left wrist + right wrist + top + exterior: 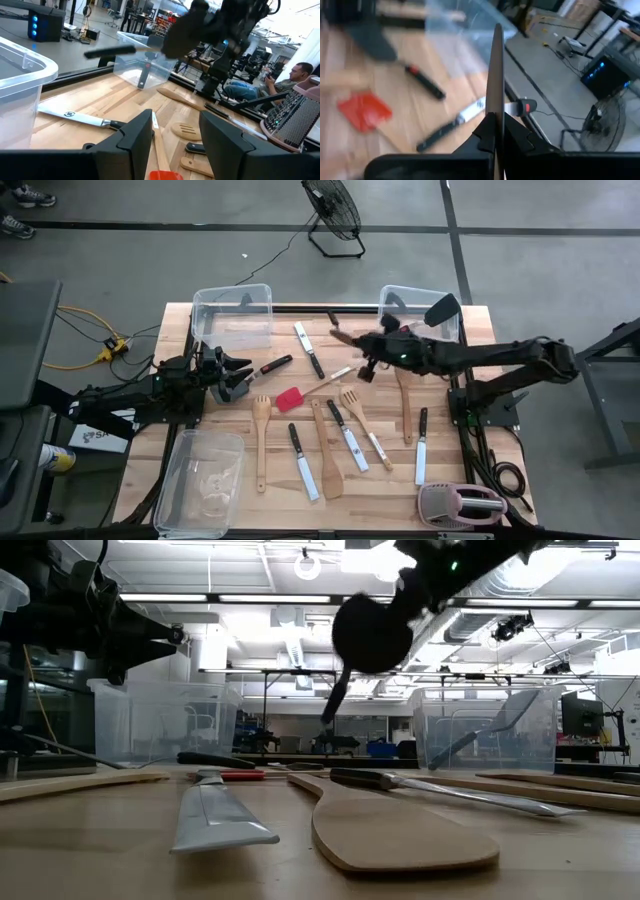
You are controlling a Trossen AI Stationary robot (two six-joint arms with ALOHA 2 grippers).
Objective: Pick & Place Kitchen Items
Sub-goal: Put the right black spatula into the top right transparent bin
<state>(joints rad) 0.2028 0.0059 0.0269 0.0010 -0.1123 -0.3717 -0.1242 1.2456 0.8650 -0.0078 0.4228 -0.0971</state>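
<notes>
The right gripper is in the upper middle of the high view, above the table, and its fingers are closed tight on a thin dark utensil; the right wrist view shows this flat piece standing straight up between the two pads, held only at its edge. I judge that such a narrow hold can let the utensil turn or slip out when the arm swings toward the clear bin in the upper right, and then it may fall on the knives below. The other kitchen items, such as the wooden spoon and the red spatula, lie spread in the middle of the table. The left gripper waits at the middle left, half open and holding nothing, quite near the black-handled grey spatula; a careless move there could push it.
</notes>
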